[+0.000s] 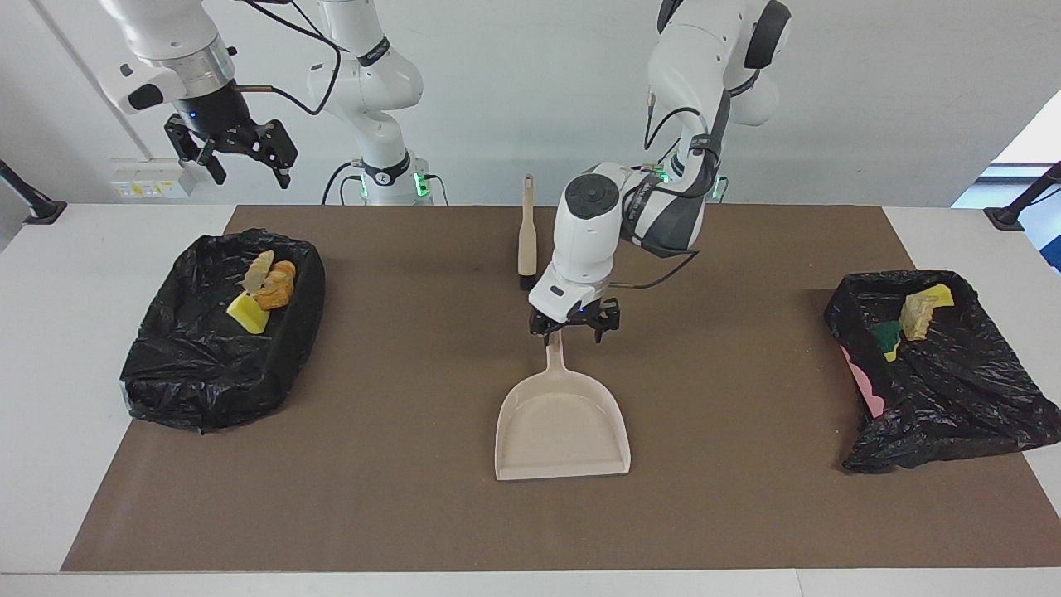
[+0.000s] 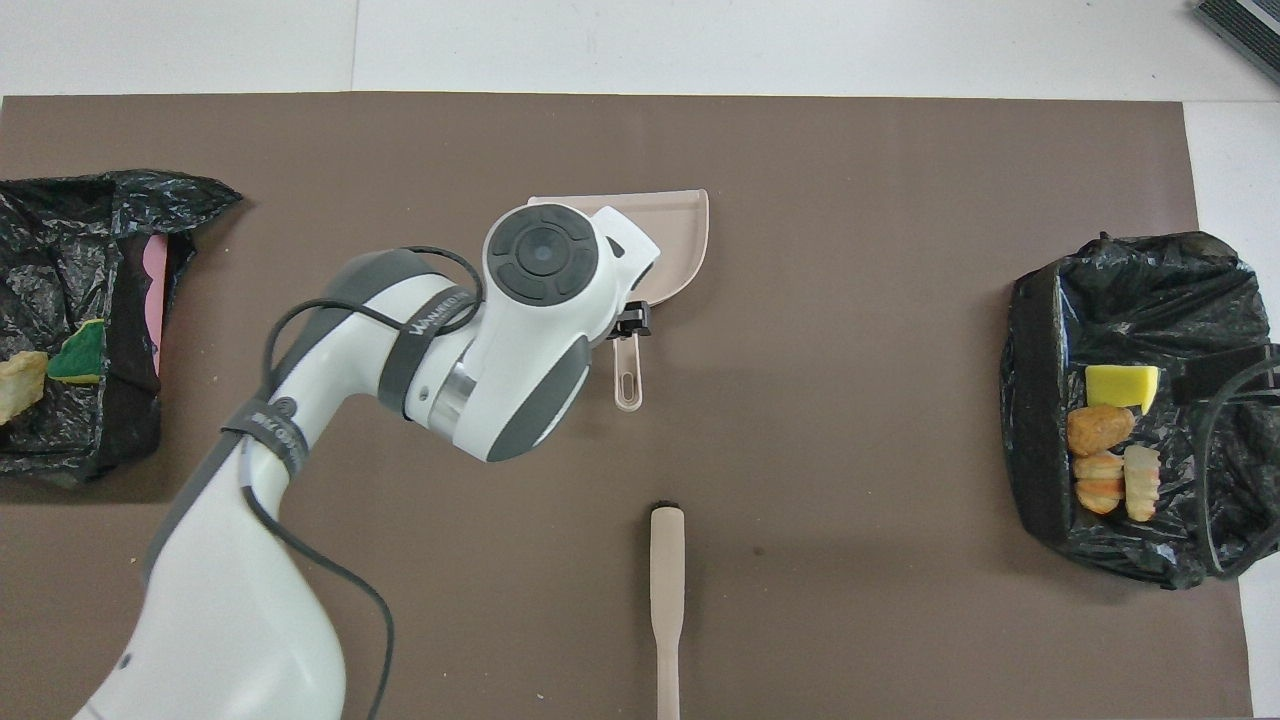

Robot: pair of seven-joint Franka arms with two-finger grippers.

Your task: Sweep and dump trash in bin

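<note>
Overhead view: dustpan point(image 2: 680, 240) handle exposed

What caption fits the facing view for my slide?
Left hand open over the dustpan handle; trash sits in both bins.

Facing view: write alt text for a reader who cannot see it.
The left gripper hangs open over the handle of a beige plastic dustpan lying mid-mat. Black-lined bins at each end hold yellow and golden-brown trash bits; the right gripper waits raised.
</note>
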